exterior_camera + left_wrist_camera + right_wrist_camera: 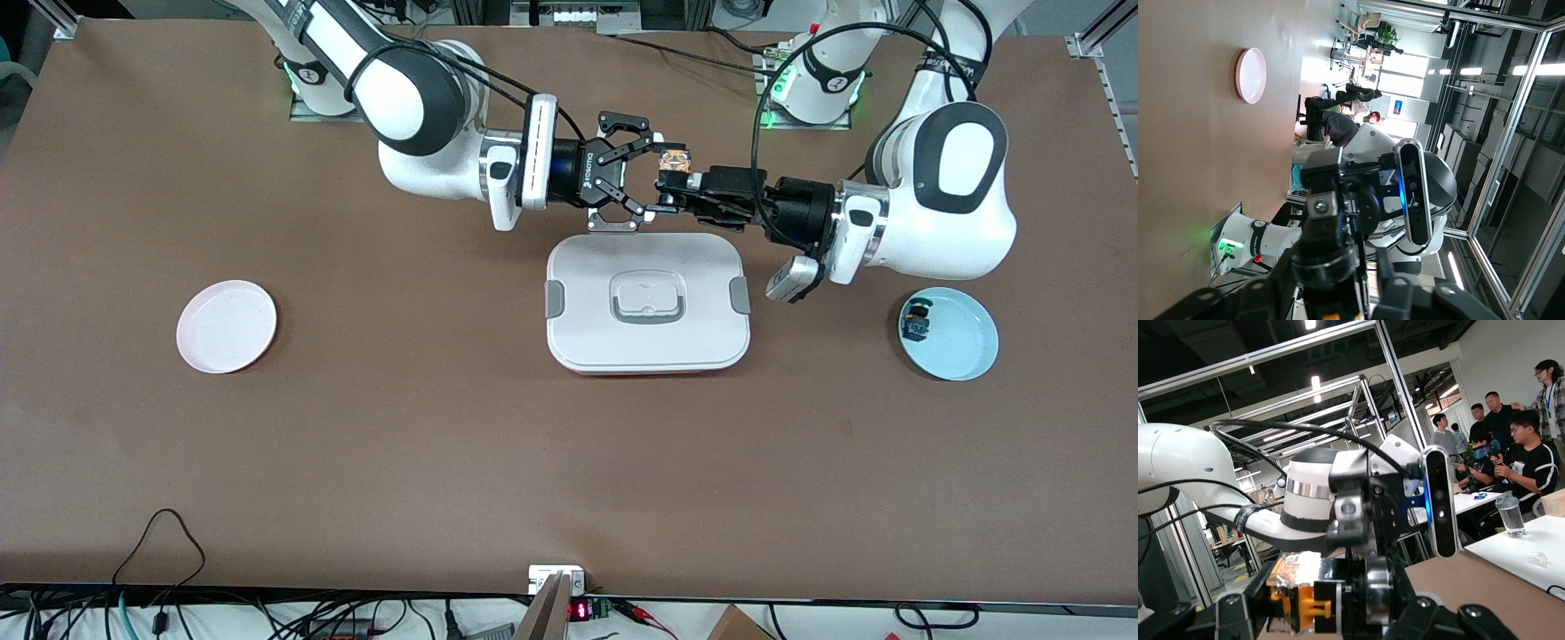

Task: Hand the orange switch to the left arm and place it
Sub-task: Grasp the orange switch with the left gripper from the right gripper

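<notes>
Above table [444, 427]: pincer-gripped orange switch [675, 163].

We see a matte brown counter [444, 427]. The box [647, 302] on it is white, with grey side clips, a grey-outlined handle and a thin reddish edge along its base. One plate [226, 325] is pale pink; the other plate [960, 342] is light blue and carries a tiny blue-and-dark component [917, 322]. The orange switch [674, 163] shows orange and tan against black. Both arms are glossy white with dark grey and black segments; the left gripper [669, 191] and right gripper [642, 173] are black. Green lights glow at both arm bases.
</notes>
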{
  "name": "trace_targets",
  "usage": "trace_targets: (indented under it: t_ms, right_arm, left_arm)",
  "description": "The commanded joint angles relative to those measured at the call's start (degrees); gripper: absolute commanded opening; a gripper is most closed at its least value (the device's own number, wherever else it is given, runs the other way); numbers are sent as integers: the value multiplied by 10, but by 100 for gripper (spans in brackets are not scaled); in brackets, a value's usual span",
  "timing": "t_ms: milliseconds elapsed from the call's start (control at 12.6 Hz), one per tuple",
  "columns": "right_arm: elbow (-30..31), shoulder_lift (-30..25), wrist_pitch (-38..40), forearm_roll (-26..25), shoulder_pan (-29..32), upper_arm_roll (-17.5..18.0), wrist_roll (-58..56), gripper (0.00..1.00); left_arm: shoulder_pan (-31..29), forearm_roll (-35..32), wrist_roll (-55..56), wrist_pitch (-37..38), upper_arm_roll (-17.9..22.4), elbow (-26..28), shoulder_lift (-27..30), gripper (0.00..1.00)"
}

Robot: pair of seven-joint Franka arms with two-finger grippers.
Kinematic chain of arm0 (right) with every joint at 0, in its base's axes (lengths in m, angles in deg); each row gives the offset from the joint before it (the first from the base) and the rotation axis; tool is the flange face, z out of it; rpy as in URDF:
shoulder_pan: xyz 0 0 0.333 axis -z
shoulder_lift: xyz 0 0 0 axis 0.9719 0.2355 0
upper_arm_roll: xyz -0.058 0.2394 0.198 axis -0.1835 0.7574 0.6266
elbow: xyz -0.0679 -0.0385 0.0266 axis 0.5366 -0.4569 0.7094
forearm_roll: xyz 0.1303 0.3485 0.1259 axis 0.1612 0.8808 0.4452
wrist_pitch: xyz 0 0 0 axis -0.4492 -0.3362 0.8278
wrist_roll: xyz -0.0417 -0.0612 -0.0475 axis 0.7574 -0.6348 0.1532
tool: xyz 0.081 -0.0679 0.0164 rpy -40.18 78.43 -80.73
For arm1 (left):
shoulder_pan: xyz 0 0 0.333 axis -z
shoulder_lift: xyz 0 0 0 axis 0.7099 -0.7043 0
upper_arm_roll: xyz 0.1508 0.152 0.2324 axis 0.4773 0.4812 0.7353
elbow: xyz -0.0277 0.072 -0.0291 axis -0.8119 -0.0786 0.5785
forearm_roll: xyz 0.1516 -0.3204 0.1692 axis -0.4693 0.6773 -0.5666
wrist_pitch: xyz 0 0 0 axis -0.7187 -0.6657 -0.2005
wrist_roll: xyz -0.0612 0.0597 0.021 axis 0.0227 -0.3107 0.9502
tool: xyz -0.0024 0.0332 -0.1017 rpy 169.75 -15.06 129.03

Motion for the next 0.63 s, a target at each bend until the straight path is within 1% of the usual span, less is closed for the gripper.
trace_targets:
  t_ms: [0,79,237,316,395,474,553]
  right_arm:
    - [-17,13,-14,14,-7,3,-19,3]
    - [-17,13,-14,14,-7,3,-19,3]
    - [-17,14,-14,14,-7,3,-19,3]
    - [-17,14,-14,14,-7,3,-15,9]
    - [-17,14,-14,14,-6,3,-11,29]
    - [-17,14,-11,15,-3,1,-1,99]
    - [-17,14,-10,13,-1,0,13,100]
  left_arm:
    - [-7,17,12,2,-8,14,20,38]
    - [-7,17,20,8,-8,14,26,38]
    - [-8,16,28,16,-8,14,30,33]
    - [-9,16,28,19,-8,14,30,32]
    - [-11,16,28,19,-8,14,30,30]
    - [-11,16,28,19,-8,13,30,30]
    - [-11,16,28,19,-8,13,29,30]
